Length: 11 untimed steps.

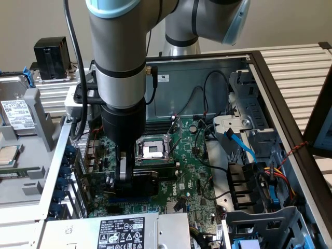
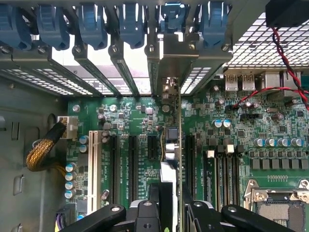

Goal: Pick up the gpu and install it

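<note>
The gpu point(image 1: 141, 185) stands on edge over the large green motherboard point(image 1: 193, 176) inside the open computer case, its black fan shroud facing the exterior camera. My gripper point(image 1: 125, 177) comes straight down onto it and is shut on its top edge. In the wrist view the gpu point(image 2: 179, 145) shows edge-on as a thin green card between my black fingers point(image 2: 145, 218), with my gripper point(image 2: 174, 215) closed around it. Its silver end bracket point(image 2: 176, 53) sits at a rear slot opening of the case. The card lines up with a black expansion slot; whether it is seated I cannot tell.
An empty CPU socket point(image 1: 150, 150) lies just behind the card. Blue slot latches point(image 2: 96, 24) line the case's rear wall. A white slot point(image 2: 92, 164) and a yellow-sleeved cable point(image 2: 43, 150) lie to one side, red and black wires point(image 2: 285, 63) to the other. Drive cages and cables point(image 1: 254, 181) crowd the exterior view's right.
</note>
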Available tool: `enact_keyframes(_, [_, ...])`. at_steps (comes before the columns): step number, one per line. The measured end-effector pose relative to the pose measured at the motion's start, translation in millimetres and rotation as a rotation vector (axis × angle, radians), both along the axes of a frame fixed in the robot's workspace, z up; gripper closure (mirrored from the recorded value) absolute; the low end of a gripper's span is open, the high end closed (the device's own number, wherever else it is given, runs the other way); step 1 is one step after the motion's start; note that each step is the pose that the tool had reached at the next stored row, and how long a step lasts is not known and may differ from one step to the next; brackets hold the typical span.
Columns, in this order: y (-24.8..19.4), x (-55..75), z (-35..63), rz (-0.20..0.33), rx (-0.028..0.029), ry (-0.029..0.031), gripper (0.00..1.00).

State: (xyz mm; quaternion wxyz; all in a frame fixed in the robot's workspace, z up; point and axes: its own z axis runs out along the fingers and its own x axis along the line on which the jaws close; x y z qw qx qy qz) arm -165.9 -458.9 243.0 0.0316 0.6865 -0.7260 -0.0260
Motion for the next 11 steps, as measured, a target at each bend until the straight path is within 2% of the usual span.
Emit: enact_keyframes(11, [0.4,-0.7,-0.4,0.002,-0.0003,0.0000,0.73])
